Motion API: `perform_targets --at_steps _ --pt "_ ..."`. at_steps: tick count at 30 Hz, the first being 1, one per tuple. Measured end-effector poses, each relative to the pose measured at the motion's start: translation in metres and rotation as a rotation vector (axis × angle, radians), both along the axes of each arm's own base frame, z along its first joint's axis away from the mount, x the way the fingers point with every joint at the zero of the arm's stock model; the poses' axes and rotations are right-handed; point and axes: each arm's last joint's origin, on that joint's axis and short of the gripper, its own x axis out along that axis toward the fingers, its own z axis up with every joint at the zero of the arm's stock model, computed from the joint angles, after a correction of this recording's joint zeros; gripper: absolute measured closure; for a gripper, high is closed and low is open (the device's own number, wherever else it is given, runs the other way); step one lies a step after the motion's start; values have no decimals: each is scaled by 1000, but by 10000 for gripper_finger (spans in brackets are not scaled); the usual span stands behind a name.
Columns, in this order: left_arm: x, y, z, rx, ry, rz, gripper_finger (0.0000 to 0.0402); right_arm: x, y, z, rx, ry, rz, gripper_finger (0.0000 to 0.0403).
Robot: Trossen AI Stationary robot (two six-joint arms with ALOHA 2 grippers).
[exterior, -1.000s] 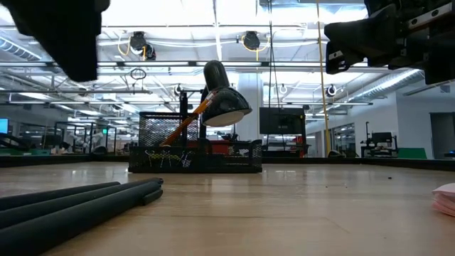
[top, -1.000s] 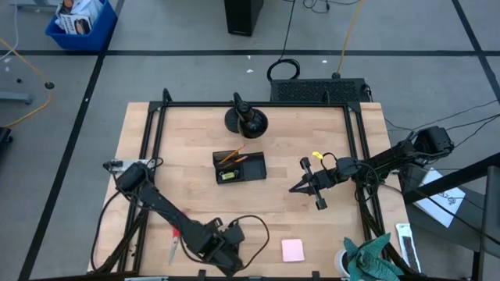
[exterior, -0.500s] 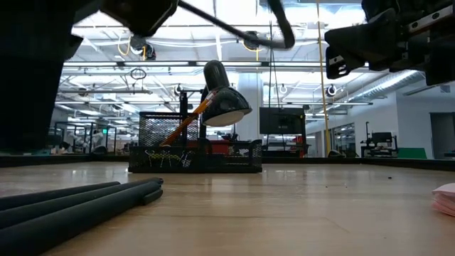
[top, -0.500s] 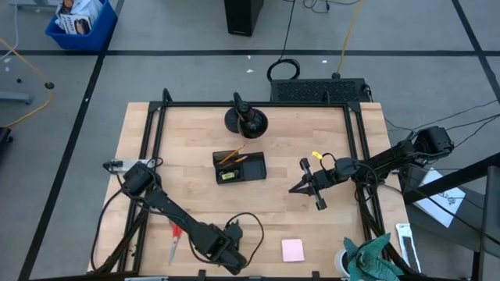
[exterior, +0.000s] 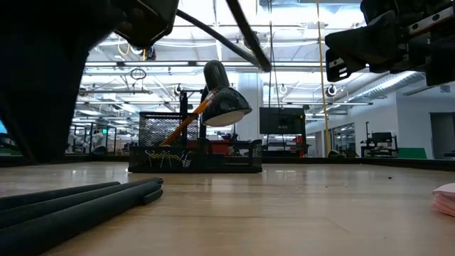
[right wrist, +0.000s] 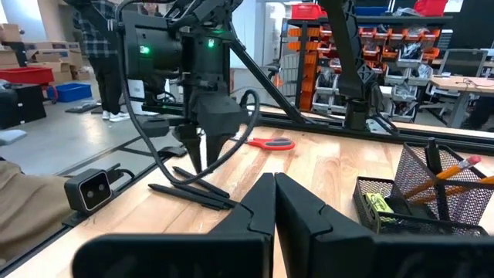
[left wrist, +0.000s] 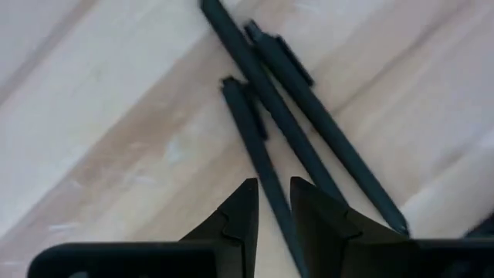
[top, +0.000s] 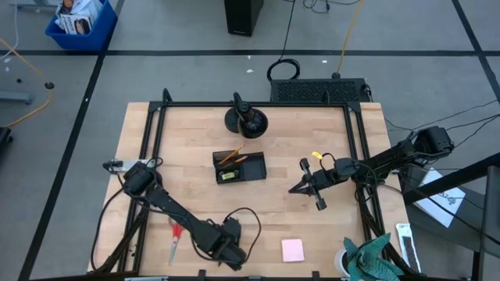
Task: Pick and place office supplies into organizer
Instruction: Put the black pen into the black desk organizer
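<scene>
My left gripper (left wrist: 269,202) straddles one of three black pens (left wrist: 262,158), fingers barely parted; right gripper (right wrist: 274,202) clenched at three o'clock.

Pens (left wrist: 309,131) cut off by edges

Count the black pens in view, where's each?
4, one standing in the mesh organizer and three lying side by side on the table at its near edge, under the left gripper: one pen between its fingers, a second beside it, the third outermost. More could be hidden.
</scene>
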Motion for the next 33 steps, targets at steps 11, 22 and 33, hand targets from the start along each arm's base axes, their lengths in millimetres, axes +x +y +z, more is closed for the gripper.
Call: perform_targets --at_steps 11,22,33 --pt "3 6 -3 23 14 -1 321 0 0 -1 -1 9 0 403" --pt "7 2 -25 11 61 -41 321 0 0 -1 -1 12 0 403" --pt "8 0 -44 45 99 -133 327 0 0 -1 2 12 0 403"
